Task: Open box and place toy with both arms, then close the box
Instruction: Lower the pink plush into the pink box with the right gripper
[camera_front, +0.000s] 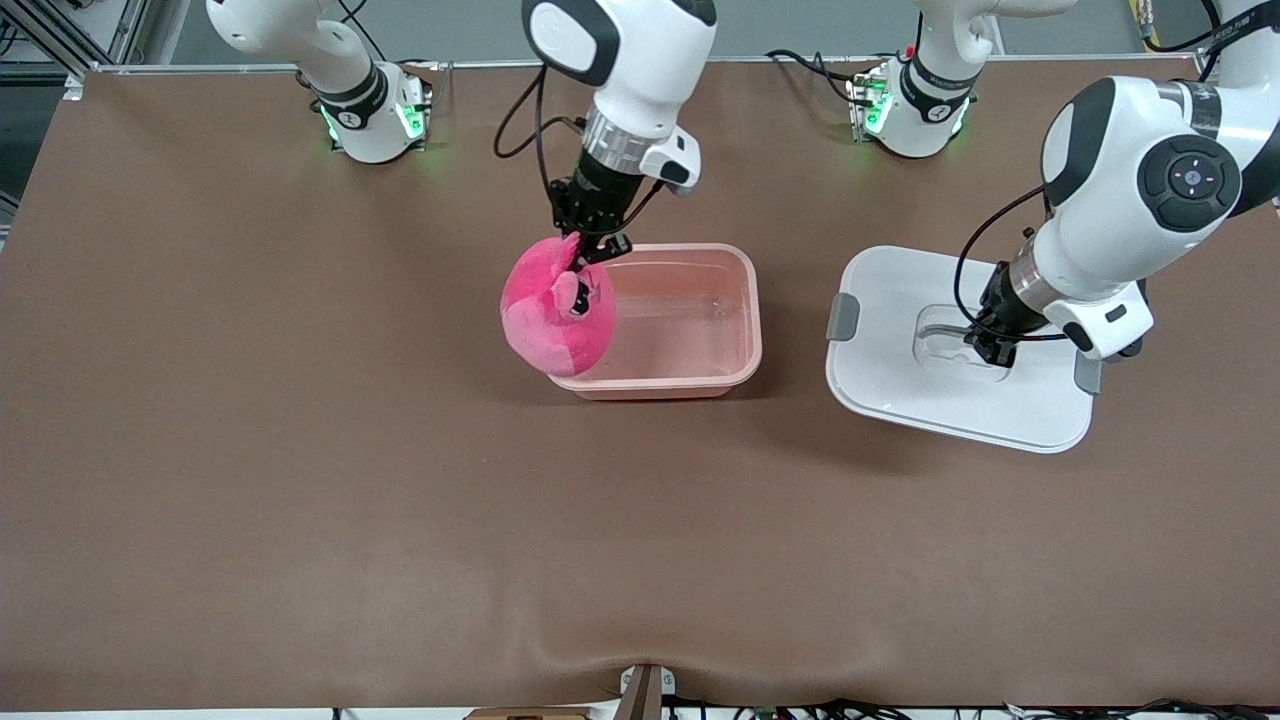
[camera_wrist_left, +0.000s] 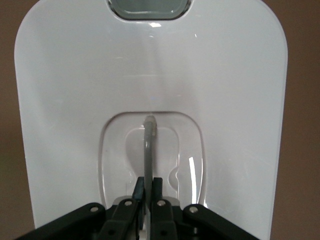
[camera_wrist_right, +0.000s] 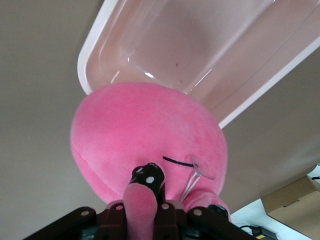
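1. The box (camera_front: 690, 320), a translucent pink tub, stands open on the brown tabletop (camera_front: 300, 500) near the middle, with nothing inside it.
2. Its flat white lid (camera_front: 900, 380) is held up in the air beside the tub, toward the left arm's end and apart from it, with a grey clip (camera_front: 843, 317) on the edge facing the tub.
3. The left gripper (camera_front: 990, 350) is up in the air at the recessed clear handle (camera_wrist_left: 149, 145) in the middle of the lid; its jaws are closed tight on that thin handle bar, as the left wrist view shows.
4. The right gripper (camera_front: 590, 245) is up in the air over the tub's rim at the right arm's end, jaws clamped shut on a pinch of plush at the top of the toy (camera_front: 557, 315).
5. The toy, a round bright pink plush blob, hangs from those jaws, overlapping the tub's end wall and corner in the front view; it is not inside the tub.
6. In the right wrist view the toy (camera_wrist_right: 150, 135) fills the middle, with the open tub (camera_wrist_right: 210, 45) below it.
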